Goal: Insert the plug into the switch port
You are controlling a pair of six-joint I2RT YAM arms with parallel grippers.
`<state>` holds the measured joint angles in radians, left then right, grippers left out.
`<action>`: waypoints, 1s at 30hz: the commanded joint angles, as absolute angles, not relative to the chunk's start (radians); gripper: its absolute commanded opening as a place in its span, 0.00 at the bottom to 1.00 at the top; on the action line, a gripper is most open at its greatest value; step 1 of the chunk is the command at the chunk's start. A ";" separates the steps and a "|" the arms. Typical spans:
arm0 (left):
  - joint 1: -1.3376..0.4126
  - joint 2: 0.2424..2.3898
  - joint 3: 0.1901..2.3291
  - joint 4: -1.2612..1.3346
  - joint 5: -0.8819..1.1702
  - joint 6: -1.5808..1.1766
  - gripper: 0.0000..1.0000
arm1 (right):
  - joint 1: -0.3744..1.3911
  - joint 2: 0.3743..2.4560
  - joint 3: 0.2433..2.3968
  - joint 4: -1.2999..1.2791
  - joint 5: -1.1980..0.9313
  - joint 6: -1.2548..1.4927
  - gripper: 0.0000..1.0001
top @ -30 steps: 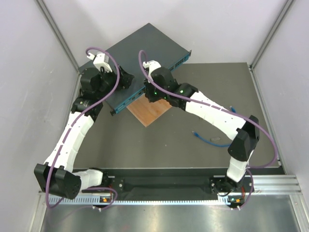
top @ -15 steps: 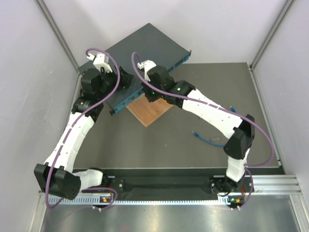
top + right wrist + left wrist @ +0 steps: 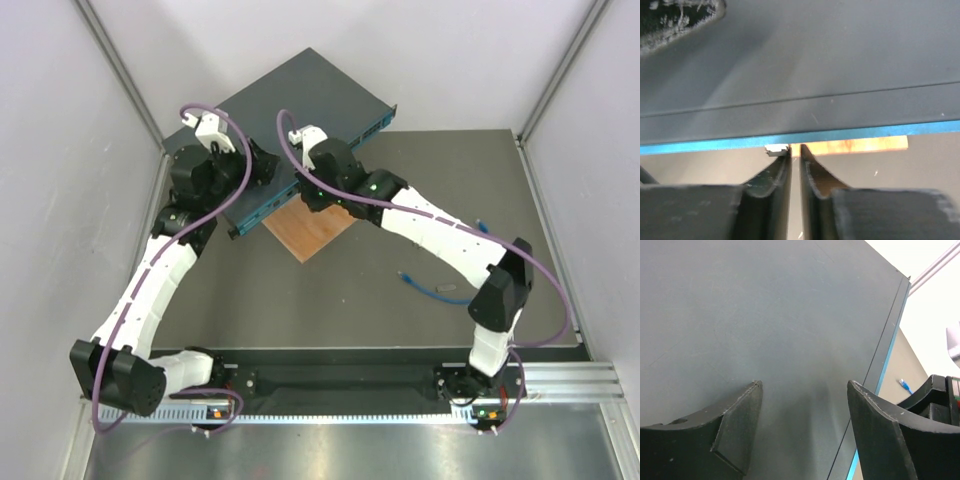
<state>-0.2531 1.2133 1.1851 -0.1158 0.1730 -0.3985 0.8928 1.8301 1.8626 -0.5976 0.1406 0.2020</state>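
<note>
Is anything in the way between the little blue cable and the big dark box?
Yes. The white right arm stretches across the grey table between the thin blue cable and the flat dark teal box.
</note>
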 commanded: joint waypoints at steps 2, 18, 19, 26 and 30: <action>-0.253 1.269 1.199 -0.333 0.244 -0.399 0.75 | 0.868 1.688 1.706 -0.107 0.005 0.100 0.21; -0.232 1.267 1.344 -0.316 0.386 -0.324 0.82 | 0.434 1.236 1.149 -0.560 -0.379 -0.356 0.74; -0.232 1.270 1.347 -0.313 0.388 -0.321 0.82 | 0.407 1.239 1.135 -0.583 -0.361 -0.367 0.74; -0.232 1.273 1.356 -0.318 0.341 -0.321 0.80 | 0.275 1.431 1.123 -0.525 -0.103 -0.206 0.56; -0.232 1.284 1.368 -0.327 0.322 -0.301 0.80 | 0.275 1.570 1.186 -0.515 -0.028 -0.141 0.52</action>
<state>-0.2337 1.2675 1.3319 -0.2947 0.3428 -0.3302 0.2768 1.5017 1.1233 -0.5484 -0.1184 -0.2108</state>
